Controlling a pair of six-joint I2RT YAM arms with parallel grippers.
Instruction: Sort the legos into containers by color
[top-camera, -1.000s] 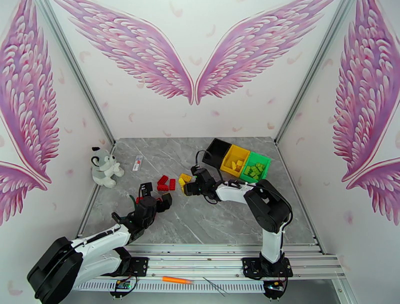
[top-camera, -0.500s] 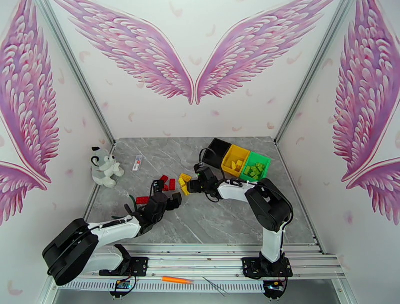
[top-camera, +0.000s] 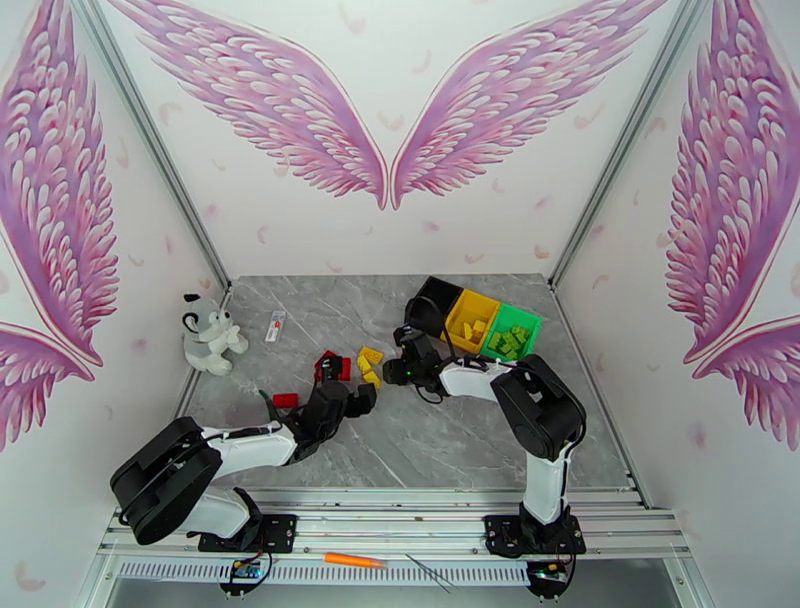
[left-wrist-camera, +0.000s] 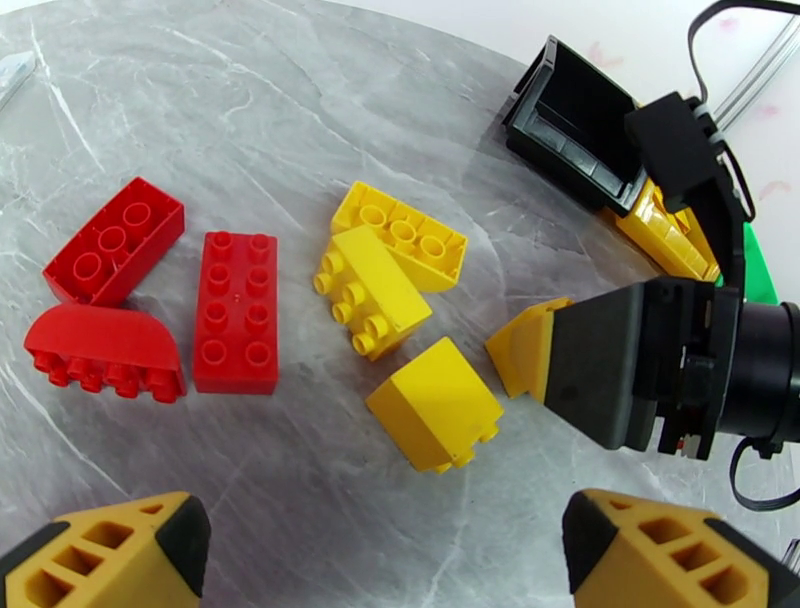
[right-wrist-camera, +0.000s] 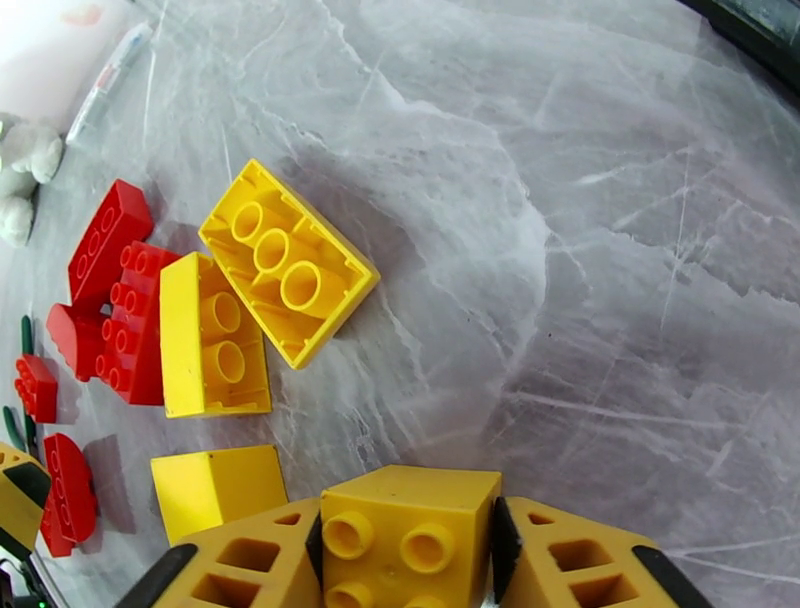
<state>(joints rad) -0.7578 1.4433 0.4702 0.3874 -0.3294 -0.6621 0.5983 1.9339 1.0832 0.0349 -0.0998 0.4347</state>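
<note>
Grey marble tabletop (top-camera: 440, 440), pink wing murals (top-camera: 300, 110) behind: the right gripper (right-wrist-camera: 410, 565) is clamped on a yellow brick (right-wrist-camera: 410, 525), with three loose yellow bricks (right-wrist-camera: 290, 265) just ahead of it and red bricks (right-wrist-camera: 130, 320) beyond those. The left gripper (left-wrist-camera: 382, 530) stands spread wide and empty, facing the same pile. A black bin (top-camera: 432, 300), yellow bin (top-camera: 470, 318) and green bin (top-camera: 512, 333) sit in a row behind the right gripper.
</note>
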